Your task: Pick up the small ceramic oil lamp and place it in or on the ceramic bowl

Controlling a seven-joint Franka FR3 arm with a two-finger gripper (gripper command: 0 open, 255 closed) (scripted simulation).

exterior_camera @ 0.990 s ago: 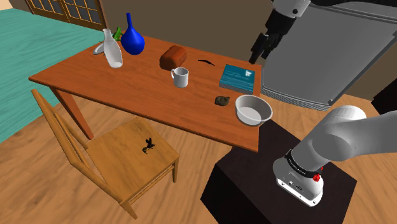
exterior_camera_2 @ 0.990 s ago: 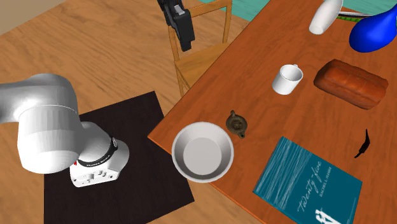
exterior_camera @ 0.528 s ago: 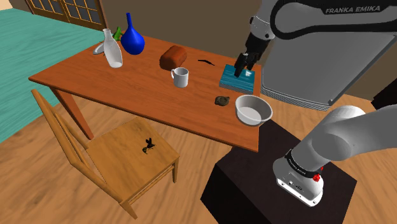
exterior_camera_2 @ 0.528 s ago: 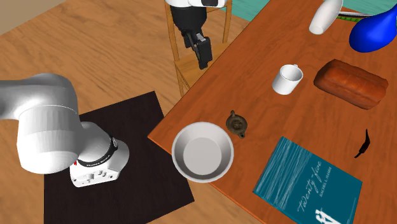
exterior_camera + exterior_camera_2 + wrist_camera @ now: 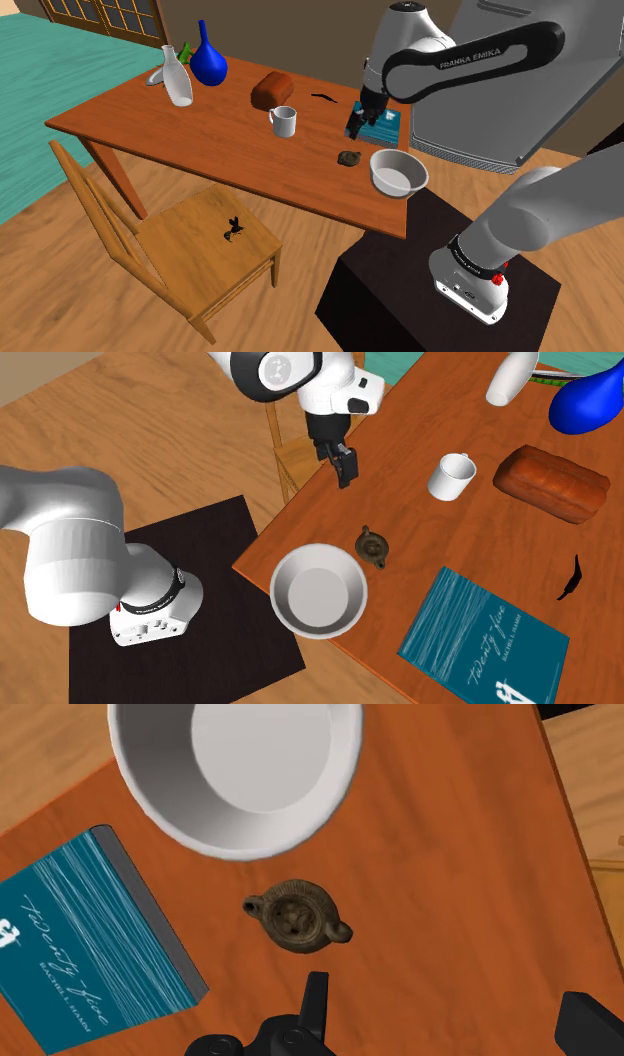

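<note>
Looking down along the gripper [image 5: 450,994], I see the oil lamp [image 5: 296,915] as a small, dull olive-brown piece. It has a flattened round body, a short spout with a dark hole at one end and a stubby handle at the other. Its top disc carries some raised pattern that I cannot make out. It sits upright on the wooden table [image 5: 150,120], just beside the white bowl [image 5: 135,774] but not touching it; in the shoulder view it lies at the bowl's left, near the table's near edge. The black fingers [image 5: 315,999] stand well apart with nothing between them, and the lamp sits just ahead of one of them, untouched. In the shoulder view the gripper [image 5: 354,130] hangs above the table on the far side of the lamp [image 5: 349,158]. Counting: one lamp, one bowl [image 5: 395,190], one teal book [image 5: 388,126], one white mug [image 5: 284,121], one brown loaf [image 5: 271,88], one blue vase [image 5: 208,62] and one white vase [image 5: 176,78] towards the far left. There is also one thin black curved thing [image 5: 324,97] and one wooden chair [image 5: 190,240] with a small black shape, perhaps an insect, on its seat.
</note>
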